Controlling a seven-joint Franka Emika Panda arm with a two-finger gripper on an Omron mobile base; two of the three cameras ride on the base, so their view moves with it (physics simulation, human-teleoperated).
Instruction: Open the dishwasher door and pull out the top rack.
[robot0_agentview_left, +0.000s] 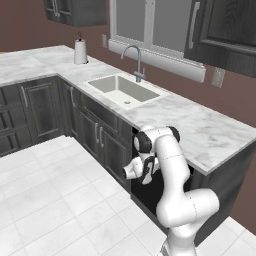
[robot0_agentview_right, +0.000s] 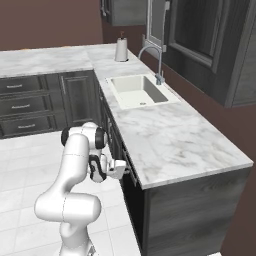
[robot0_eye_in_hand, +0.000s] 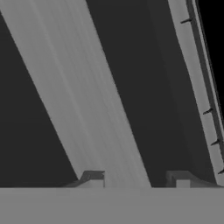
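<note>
Gripper (robot0_eye_in_hand: 135, 179) astride handle (robot0_eye_in_hand: 87, 109), dishwasher door (robot0_agentview_left: 150, 192) mostly arm-hidden

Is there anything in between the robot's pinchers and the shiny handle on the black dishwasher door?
No, nothing visible is in the way. In the hand view the gripper sits right at the grey bar handle of the dishwasher door, one fingertip on each side of the bar.

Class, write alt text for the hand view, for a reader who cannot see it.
A close-up of the black dishwasher door, with its silver-grey bar handle running diagonally across the frame. The gripper is right at the handle, one dark fingertip on each side of the bar, jaws not yet tight. A slotted vent strip lines the door's edge at right.
</note>
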